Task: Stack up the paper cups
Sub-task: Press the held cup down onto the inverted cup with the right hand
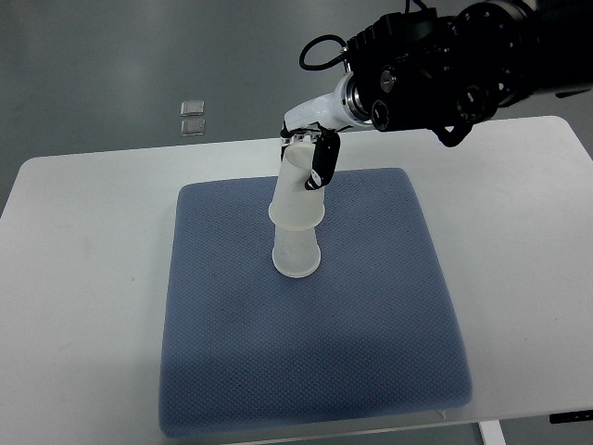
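The right arm (463,69) is looking chunky and glossy black; a black cable (320,48) is looping off it; the right hand (310,153) is showing white with black fingers (322,165).

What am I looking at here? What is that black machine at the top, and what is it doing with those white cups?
This is one picture from a camera looking steeply down from the robot's own side. The black machine is the robot's right arm, entering from the right edge. It ends in a right hand with fingers, which are closed on a white paper cup held upside down. That cup is in the air, slightly tilted, over a second upside-down paper cup that stands on a blue cushion pad. The pad lies on a white table. The left arm is not visible. Two small clear items lie on the floor beyond the table.
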